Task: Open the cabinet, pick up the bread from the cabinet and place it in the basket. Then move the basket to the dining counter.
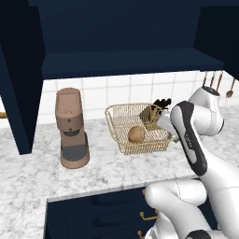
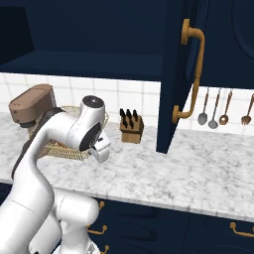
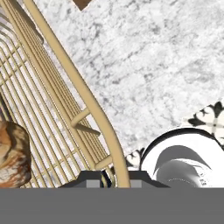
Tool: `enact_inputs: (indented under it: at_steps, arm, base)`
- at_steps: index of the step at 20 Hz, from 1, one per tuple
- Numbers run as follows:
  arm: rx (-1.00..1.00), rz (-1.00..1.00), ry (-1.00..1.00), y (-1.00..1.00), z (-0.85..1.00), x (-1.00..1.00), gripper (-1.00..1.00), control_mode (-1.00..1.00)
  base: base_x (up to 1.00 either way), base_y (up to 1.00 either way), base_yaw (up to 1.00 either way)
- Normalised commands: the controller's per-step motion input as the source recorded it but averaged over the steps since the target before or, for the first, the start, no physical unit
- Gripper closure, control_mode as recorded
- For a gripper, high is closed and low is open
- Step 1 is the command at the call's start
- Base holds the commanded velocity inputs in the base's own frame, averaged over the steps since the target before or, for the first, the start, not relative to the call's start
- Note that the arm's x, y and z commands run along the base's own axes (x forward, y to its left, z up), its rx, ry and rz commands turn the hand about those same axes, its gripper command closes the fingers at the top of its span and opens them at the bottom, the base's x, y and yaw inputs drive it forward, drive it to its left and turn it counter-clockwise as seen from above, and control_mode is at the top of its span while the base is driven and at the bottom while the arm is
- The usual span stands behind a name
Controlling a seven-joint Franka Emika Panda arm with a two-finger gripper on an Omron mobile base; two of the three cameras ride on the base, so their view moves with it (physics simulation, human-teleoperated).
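In the left base view the white arm covers the right-hand corner of the square golden wire-mesh basket (image 1: pixel 135 128) and the right edge of the wooden knife block (image 1: pixel 156 110) behind it at centre right. In the right base view the arm hides nearly all of that basket (image 2: pixel 62 149) at centre left, and the brown coffee machine (image 2: pixel 31 104) is part hidden at the left. The dark navy cabinet door (image 2: pixel 173 74) runs off the top edge. In the hand view the round golden-brown bread roll (image 3: pixel 12 153) is cut by the left edge, and the gripper (image 3: pixel 114 177) tips show at the bottom on either side of the basket rim.
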Motion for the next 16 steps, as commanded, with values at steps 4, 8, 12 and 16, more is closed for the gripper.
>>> enact_inputs:
  at_steps: [4, 8, 12, 16]
  arm:
    - [0.00, 0.00, -0.07, 0.00, 0.00, -0.09, 1.00, -1.00]
    - [-0.09, 0.00, 0.07, 0.00, 0.00, 0.00, 1.00, -1.00]
    - [-0.04, 0.00, 0.05, 0.00, 0.00, 0.00, 1.00, -1.00]
    - [0.00, 0.00, 0.00, 0.00, 0.00, 0.00, 1.00, -1.00]
  base:
    - [0.00, 0.00, 0.00]
    - [0.00, 0.00, 0.00]
    - [0.00, 0.00, 0.00]
    - [0.00, 0.00, 0.00]
